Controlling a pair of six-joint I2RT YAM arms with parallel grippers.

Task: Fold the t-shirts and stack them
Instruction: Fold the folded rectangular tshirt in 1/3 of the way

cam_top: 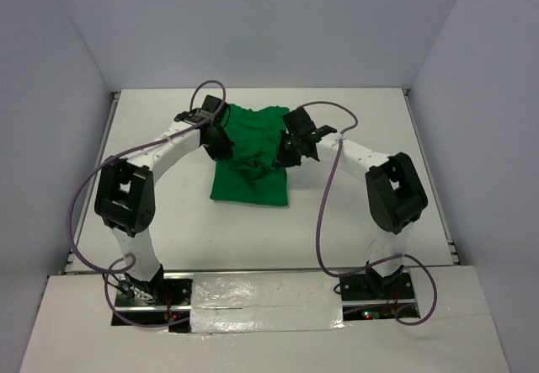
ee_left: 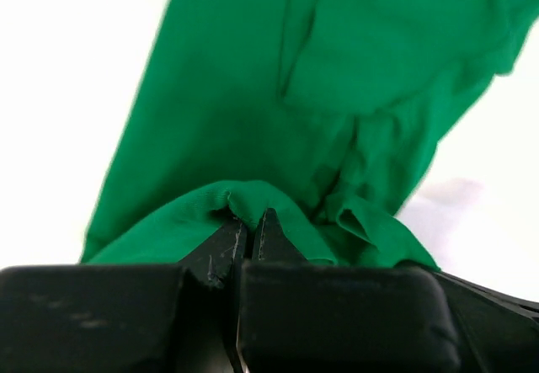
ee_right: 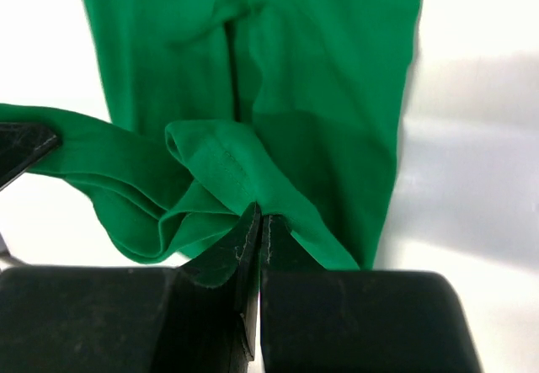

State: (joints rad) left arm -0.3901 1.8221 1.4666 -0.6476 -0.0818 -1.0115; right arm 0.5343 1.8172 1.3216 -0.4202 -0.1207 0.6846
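Observation:
A bright green t-shirt (cam_top: pixel 250 178) lies bunched in the middle of the white table, its lower part flat and its middle lifted. My left gripper (cam_top: pixel 226 148) is shut on a fold of the t-shirt (ee_left: pixel 253 120) at its left edge; the cloth wraps over the closed fingertips (ee_left: pixel 271 221). My right gripper (cam_top: pixel 282 157) is shut on a hemmed fold of the t-shirt (ee_right: pixel 328 78) at its right side, with fabric pinched at the fingertips (ee_right: pixel 251 217). Both grippers hold the cloth a little above the table, facing each other.
The white table (cam_top: pixel 168 221) is walled in by grey panels on three sides. Purple cables (cam_top: pixel 324 213) loop from both arms over the table. A taped board (cam_top: pixel 269 293) covers the near edge by the arm bases.

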